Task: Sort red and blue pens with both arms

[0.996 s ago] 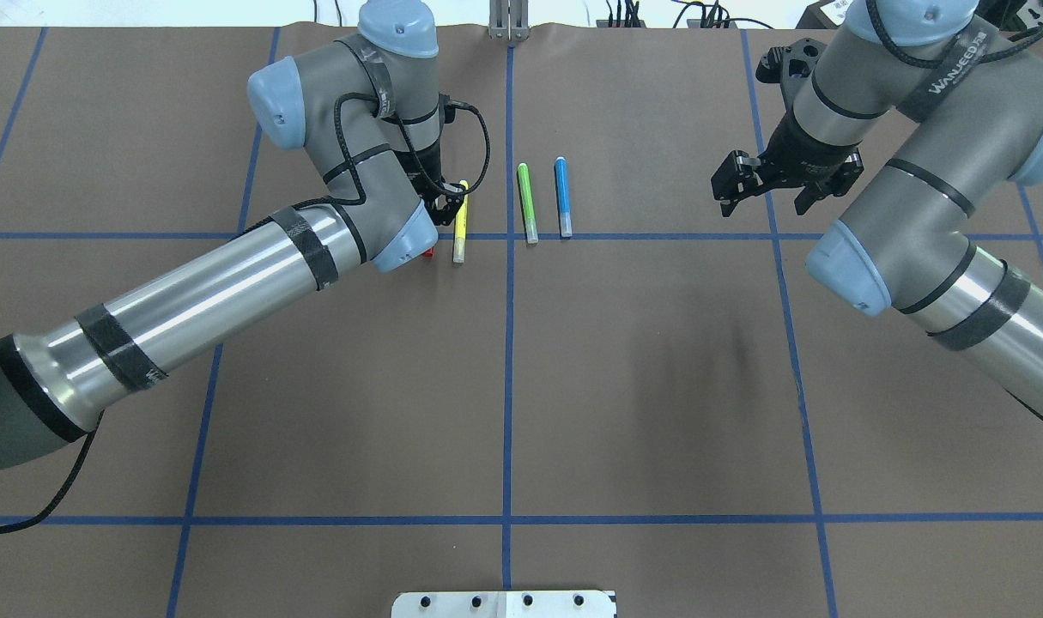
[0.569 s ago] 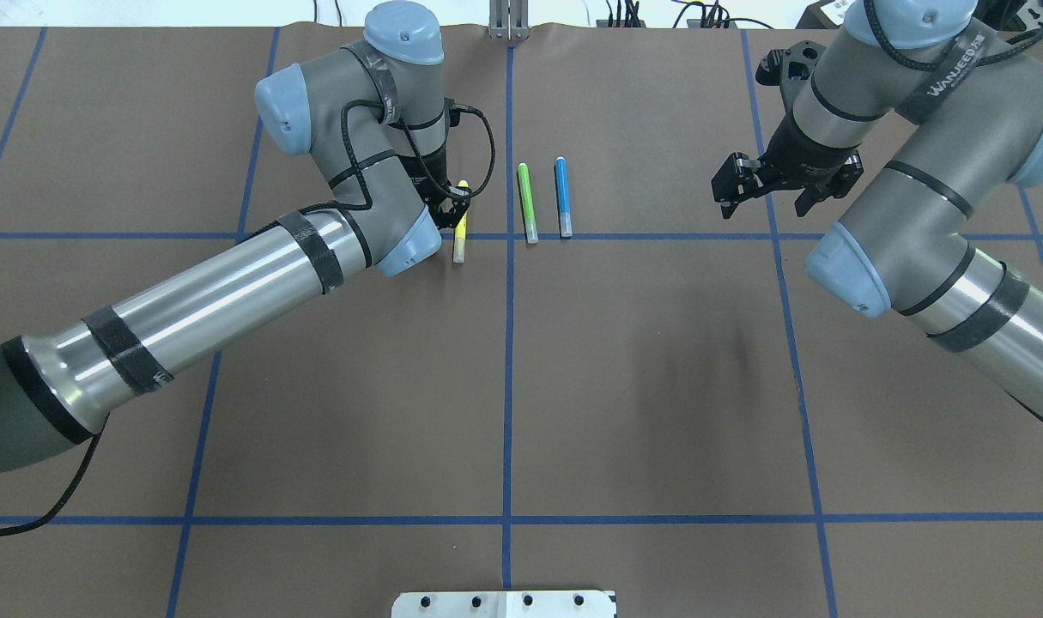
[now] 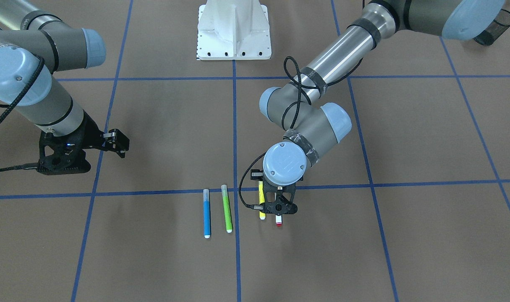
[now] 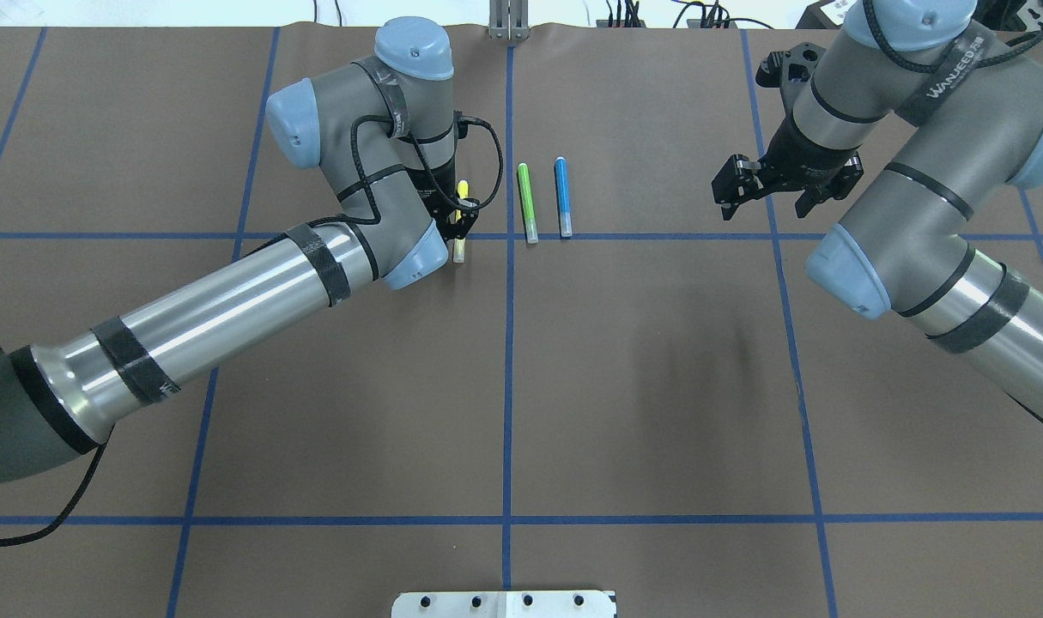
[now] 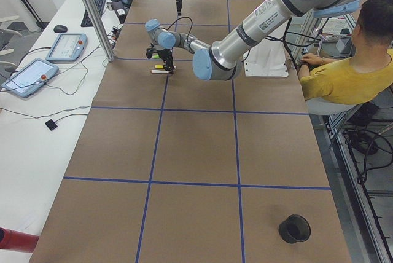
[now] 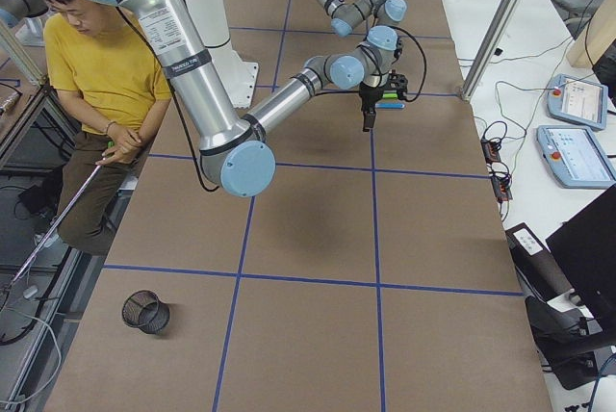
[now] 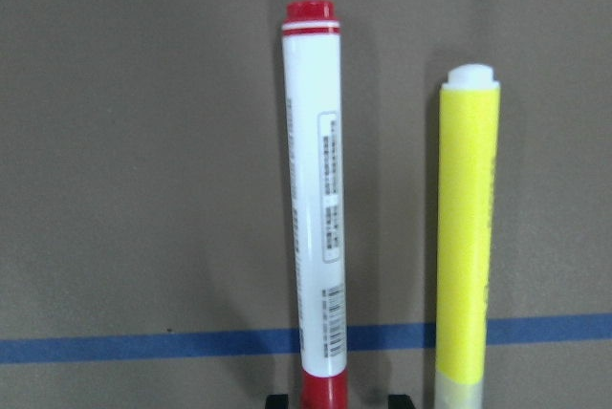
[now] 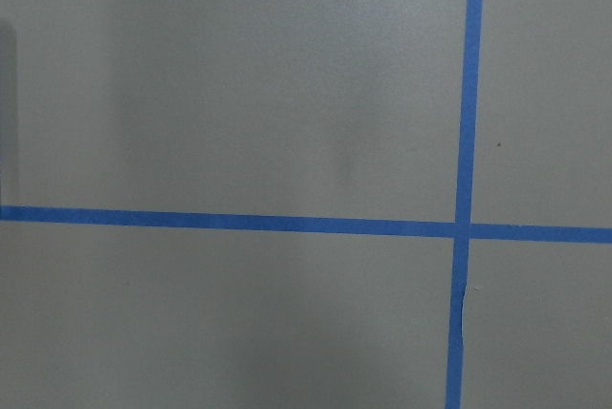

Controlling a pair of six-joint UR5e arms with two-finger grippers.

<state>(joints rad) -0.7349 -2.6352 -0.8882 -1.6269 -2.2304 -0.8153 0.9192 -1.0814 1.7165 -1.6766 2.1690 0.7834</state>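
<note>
The left hand (image 3: 278,208) hangs straight down over the red pen (image 7: 320,208). The pen lies flat on the table (image 4: 641,386), with the yellow marker (image 7: 467,237) just beside it at 3 o'clock in the wrist camera. I take the vertical pose for a top-down pinch. The fingers are apart: a dark fingertip (image 7: 276,401) shows on each side of the red cap with a sliver of table between, so the pen looks straddled, not clamped. Coming in across the barrel near the cap end seems meant to keep the fingers off the yellow neighbour.

The right hand (image 4: 779,190) hovers with its fingers spread wide. From over the robot's shoulders it is at about 3 o'clock of the blue pen (image 4: 562,196) and well apart from it. That pen lies untouched beside the green marker (image 4: 527,202); I'd guess this arm is waiting its turn.

Much is hidden. From over the shoulders the left wrist covers the red pen entirely. From across the table only its red end pokes out, at 6 o'clock below the hand. The wrist camera cuts off the cap and most of the fingers at its lower edge, so I can't settle whether a pad brushes the cap. The right wrist camera shows only bare table and blue tape lines (image 8: 469,94). In the side views the pens are too small to read.
</note>
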